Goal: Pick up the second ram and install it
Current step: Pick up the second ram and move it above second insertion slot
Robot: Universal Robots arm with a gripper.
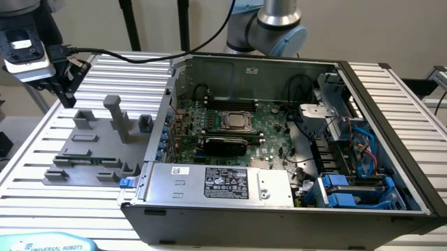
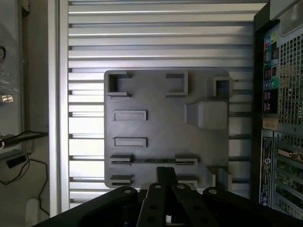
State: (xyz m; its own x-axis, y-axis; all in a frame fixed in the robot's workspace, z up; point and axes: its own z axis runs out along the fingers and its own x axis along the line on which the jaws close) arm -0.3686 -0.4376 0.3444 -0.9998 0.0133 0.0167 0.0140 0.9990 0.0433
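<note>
While the arm hangs over the exterior view's left, you have the gripper raised above the middle of the gray fixture tray, touching nothing. In the wrist view its fingers meet in one narrow dark tip, so read them as pressed together with nothing between them.

You can find the second ram on the tray. It is a thin green strip with dark chips, running lengthwise between small gray brackets on the side of the tray nearest the exterior camera. It sits well below the gripper, with the tray's tall gray post rising off to one side.

The tray rests on the slatted aluminium table, just beside the open computer case on the exterior view's right. Inside the case you see the large green motherboard with the CPU socket near its middle. The long black slots run along the far side of the socket. The silver power supply lies along the case's near edge, and blue drive caddies fill the near corner at the exterior view's right. In the wrist view the tray lies spread out beneath the camera, with the perforated back of the case along one side.
</note>
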